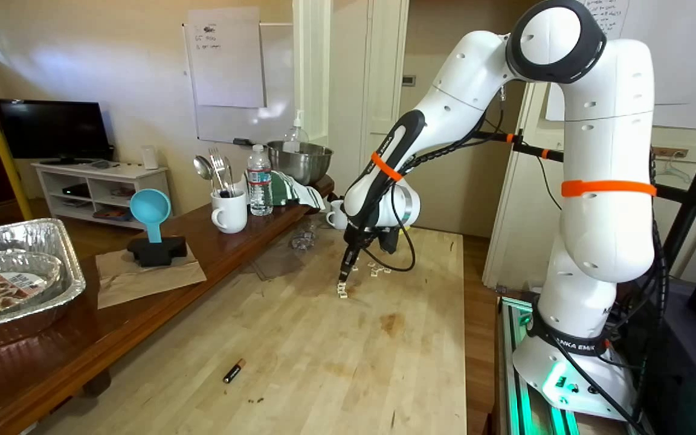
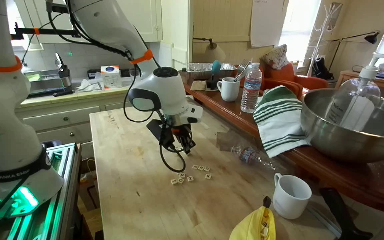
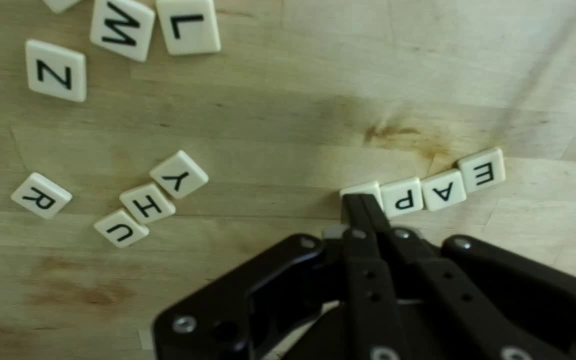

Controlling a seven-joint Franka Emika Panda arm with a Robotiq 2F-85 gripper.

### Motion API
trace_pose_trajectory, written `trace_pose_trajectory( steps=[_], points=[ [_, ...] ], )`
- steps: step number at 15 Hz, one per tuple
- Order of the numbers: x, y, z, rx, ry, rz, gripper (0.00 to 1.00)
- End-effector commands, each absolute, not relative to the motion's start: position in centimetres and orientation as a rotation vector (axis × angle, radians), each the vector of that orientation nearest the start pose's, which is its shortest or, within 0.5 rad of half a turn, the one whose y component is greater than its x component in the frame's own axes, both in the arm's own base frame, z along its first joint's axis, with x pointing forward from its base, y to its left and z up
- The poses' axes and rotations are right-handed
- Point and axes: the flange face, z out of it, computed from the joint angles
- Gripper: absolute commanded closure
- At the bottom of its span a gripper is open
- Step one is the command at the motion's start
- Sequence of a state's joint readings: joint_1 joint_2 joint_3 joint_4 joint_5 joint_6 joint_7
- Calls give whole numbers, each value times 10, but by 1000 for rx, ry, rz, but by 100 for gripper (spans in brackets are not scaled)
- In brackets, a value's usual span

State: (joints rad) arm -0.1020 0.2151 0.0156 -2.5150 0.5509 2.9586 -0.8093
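Wrist view: black claw [image 3: 361, 200] partly hides a smooth, square tile [image 3: 366, 188].

Wall [image 1: 124, 60], cream; on it a whiteboard [image 1: 278, 72], partly covered by a handwritten paper sheet [image 1: 227, 69]. Floor [image 1: 480, 338], brown wood planks. Television [image 1: 52, 130], black, screen dark, standing on an open-shelved white TV stand [image 1: 124, 172]. Butcher-block table [image 1: 336, 344], pale, alongside a dark polished-wood counter [image 1: 82, 329]. Kitchen cabinets [image 2: 150, 16], white, upper; drawers [image 2: 48, 121] below, round knobs. Armchair [image 2: 283, 73], orange-red, with floral cushion [image 2: 275, 57]. Coat stand [image 2: 319, 43], white, branching hooks. Lamp [image 2: 372, 38], black, jointed arm. Windows [image 2: 298, 30], bright with daylight, one near the coat stand.
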Motion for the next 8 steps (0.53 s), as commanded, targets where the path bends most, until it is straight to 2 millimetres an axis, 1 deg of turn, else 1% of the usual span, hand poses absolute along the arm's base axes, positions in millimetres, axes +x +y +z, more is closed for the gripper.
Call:
trace_pose_trajectory(
  steps=[1,3,8],
  points=[
    [479,-78,207,-3056,-290,-424,100],
    [479,-78,205,-3056,-292,-419,100],
    [479,-78,206,-3059,-297,-426,100]
  ],
)
